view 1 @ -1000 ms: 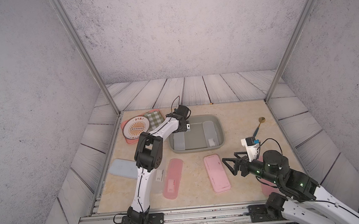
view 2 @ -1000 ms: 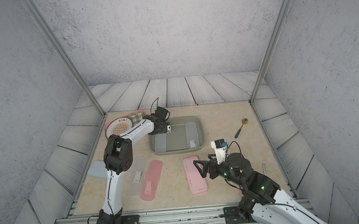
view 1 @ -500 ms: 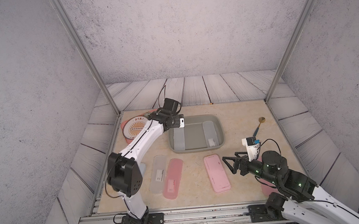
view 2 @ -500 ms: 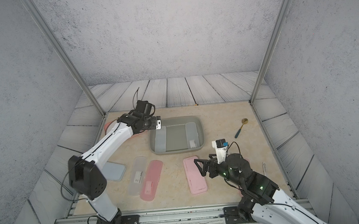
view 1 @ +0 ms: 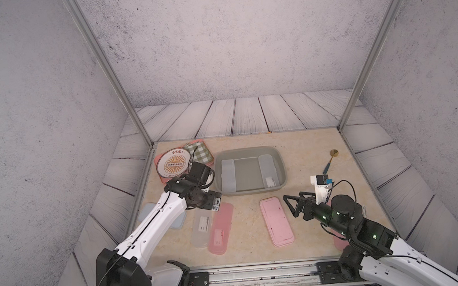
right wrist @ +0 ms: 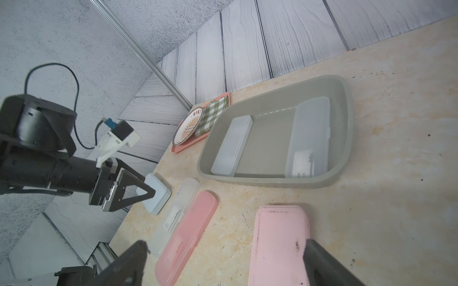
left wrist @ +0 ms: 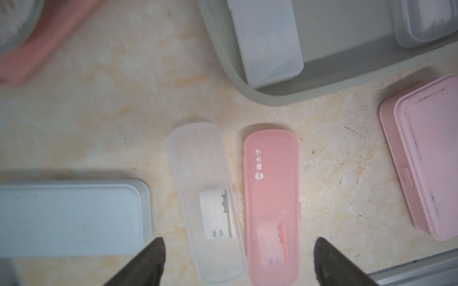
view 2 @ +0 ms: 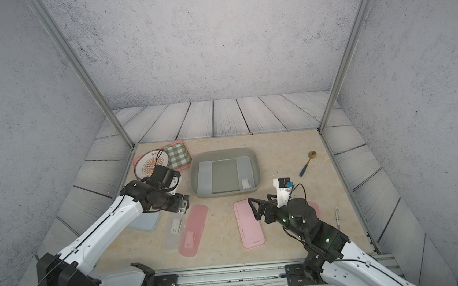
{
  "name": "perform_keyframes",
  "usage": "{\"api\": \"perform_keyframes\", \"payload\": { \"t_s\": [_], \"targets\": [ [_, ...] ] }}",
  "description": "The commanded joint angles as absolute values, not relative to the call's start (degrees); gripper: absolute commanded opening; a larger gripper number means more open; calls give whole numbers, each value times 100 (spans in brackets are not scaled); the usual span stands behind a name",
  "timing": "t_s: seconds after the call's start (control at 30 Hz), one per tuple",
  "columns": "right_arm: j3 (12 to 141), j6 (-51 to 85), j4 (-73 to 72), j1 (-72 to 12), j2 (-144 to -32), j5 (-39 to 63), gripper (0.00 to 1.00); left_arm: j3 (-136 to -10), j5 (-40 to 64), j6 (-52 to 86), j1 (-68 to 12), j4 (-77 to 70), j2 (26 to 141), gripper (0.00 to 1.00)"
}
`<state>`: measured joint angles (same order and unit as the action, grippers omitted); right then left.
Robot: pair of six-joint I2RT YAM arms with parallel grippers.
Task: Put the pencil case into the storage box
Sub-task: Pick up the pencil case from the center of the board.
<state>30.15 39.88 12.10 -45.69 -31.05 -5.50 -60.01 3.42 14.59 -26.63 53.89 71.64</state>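
My left gripper (left wrist: 240,241), jaws apart, hangs over the clear pencil case (left wrist: 202,170) and pink pencil case (left wrist: 271,188) lying side by side just outside the storage box (left wrist: 250,92), long axes pointing toward it.

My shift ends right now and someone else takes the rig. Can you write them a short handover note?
Left hand: open, empty, above the clear slim case and the salmon case.
Right hand: open, empty, near the wide pink case.
Done: two translucent cases lie in the storage box.
To do: at least those three plus the blue-grey case, all on the table.
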Motion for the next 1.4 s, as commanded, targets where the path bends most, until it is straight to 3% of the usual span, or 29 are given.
{"api": "perform_keyframes", "payload": {
  "t_s": [0.0, 0.1, 0.23, 0.3, 0.87, 1.17, 1.27, 1.37],
  "targets": [
    [3074, 4094, 918, -4570, -3205, -501, 99, -5544, 1214, 2188, -2726, 5260, 7192, 86],
    [3135, 4176, 837, -4571, -3226, -373, 99, -5309, 1016, 2388, -3078, 4983, 7663, 85],
    [3141, 4269, 888, -4571, -3191, -285, 99, -5274, 485, 2440, -3444, 4567, 8202, 98],
    [3104, 4328, 887, -4570, -3141, -281, 99, -5282, 384, 2438, -3617, 4364, 8470, 99],
    [2804, 4577, 932, -4570, -2513, -374, 99, -5755, -291, 2655, -3745, 3552, 10058, 95],
    [2724, 4614, 888, -4571, -2528, -369, 99, -5728, -281, 2639, -3744, 3558, 10178, 78],
    [2685, 4623, 922, -4570, -2454, -404, 99, -5623, -258, 2662, -3744, 3568, 10085, 78],
    [2641, 4638, 979, -4570, -2329, -461, 99, -5451, -226, 2628, -3746, 3484, 9884, 85]
  ]
}}
